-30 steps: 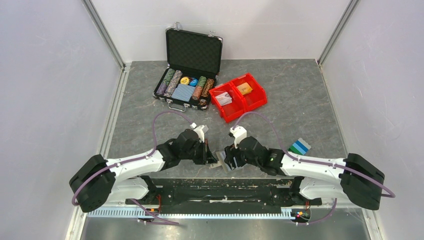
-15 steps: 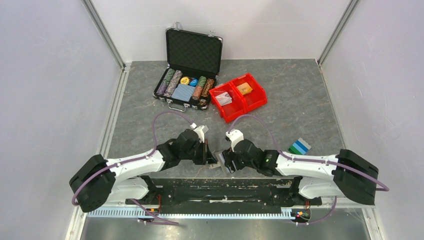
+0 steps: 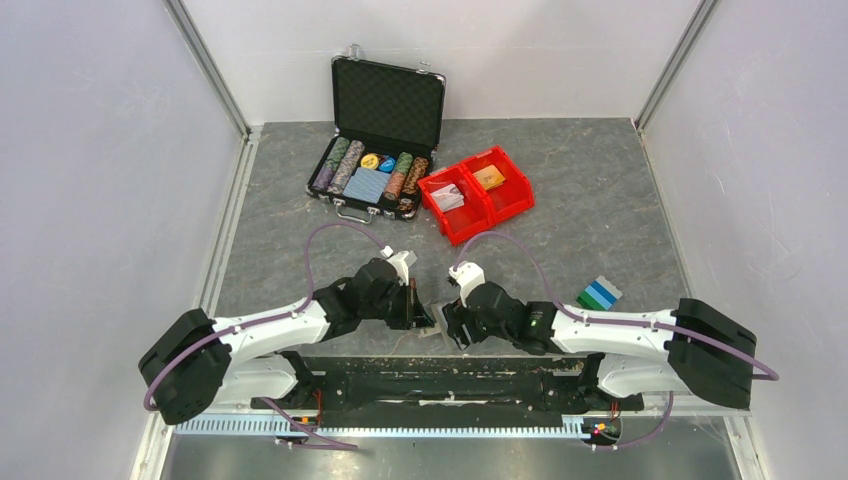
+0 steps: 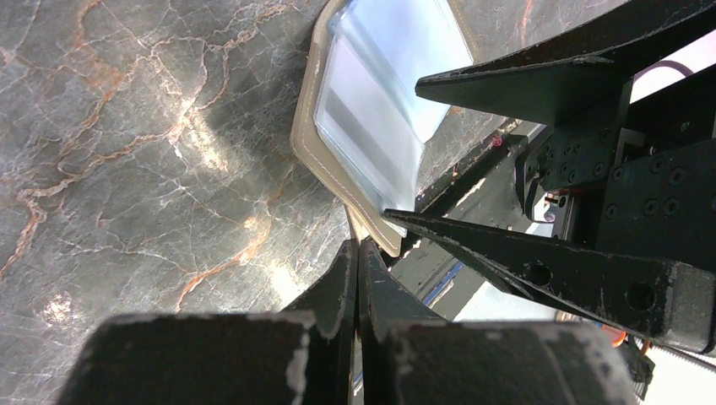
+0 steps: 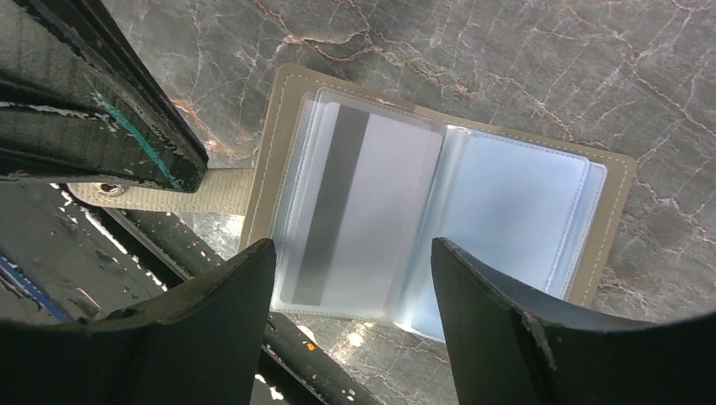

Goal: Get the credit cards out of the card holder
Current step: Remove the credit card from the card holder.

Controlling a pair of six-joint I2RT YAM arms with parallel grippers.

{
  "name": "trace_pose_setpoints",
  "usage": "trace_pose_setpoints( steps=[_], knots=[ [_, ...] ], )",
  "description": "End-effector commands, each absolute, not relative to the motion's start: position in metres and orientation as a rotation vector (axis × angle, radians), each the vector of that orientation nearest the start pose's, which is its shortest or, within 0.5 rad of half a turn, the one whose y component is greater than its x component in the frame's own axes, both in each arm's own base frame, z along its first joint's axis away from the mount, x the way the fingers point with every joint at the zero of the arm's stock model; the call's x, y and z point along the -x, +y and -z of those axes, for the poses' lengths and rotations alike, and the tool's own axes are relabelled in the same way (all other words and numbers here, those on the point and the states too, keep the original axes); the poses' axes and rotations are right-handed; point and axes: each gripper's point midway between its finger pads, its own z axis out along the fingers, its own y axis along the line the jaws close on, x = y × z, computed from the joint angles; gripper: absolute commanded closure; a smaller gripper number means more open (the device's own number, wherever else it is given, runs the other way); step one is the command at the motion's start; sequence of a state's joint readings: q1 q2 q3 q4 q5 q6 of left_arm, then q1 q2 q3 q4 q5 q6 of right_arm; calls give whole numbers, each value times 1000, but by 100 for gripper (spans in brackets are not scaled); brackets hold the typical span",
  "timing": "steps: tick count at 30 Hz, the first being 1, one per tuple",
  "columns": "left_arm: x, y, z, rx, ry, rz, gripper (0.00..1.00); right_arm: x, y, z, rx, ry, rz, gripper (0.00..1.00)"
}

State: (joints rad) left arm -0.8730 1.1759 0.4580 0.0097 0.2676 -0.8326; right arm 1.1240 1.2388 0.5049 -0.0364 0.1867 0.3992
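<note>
The card holder (image 5: 439,202) lies open on the table, beige-grey outside with clear blue-tinted sleeves. One credit card (image 5: 363,211), its pale back and dark stripe showing, sits in the left sleeve. My left gripper (image 4: 356,245) is shut on the holder's strap (image 5: 194,192) at its left edge. My right gripper (image 5: 350,270) hangs open just above the holder, one finger on each side of the striped card and touching nothing. In the top view the holder (image 3: 440,328) is mostly hidden between both grippers. A blue and teal-green stack of credit cards (image 3: 599,293) lies to the right.
An open black poker-chip case (image 3: 378,150) and two red bins (image 3: 475,192) stand at the back. The table's front edge and the black rail (image 3: 440,375) run right beside the holder. Grey walls close both sides.
My right arm has shifted a little, bringing its gripper lower over the holder. The left gripper has kept still on the strap.
</note>
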Motion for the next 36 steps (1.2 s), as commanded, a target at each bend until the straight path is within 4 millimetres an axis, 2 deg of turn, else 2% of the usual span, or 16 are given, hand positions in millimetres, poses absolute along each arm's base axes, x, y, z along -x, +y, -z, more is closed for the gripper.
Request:
trace_pose_setpoints(
  steps=[1,8,19,24,27,29,33,36],
  knots=[
    [-139,-287,-77,-234,2487,1145,98,-160,271,-56,724,2229,-468,30],
    [-139,-283,-75,-232,2490,1119,98,-171,258,-71,656,2191,-393,32],
    [-139,-270,-63,-271,2523,1009,98,-182,240,-79,599,2173,-278,32],
    [-139,-266,-60,-288,2532,980,98,-189,231,-79,577,2175,-234,31],
    [-140,-262,-58,-302,2544,937,98,-196,219,-69,553,2208,-206,31],
    [-143,-257,-56,-300,2555,885,96,-201,213,-66,534,2232,-213,31],
    [-155,-245,-56,-269,2567,772,91,-207,215,-77,507,2213,-291,31],
    [-167,-237,-61,-239,2565,714,80,-209,222,-84,501,2199,-381,33]
  ],
)
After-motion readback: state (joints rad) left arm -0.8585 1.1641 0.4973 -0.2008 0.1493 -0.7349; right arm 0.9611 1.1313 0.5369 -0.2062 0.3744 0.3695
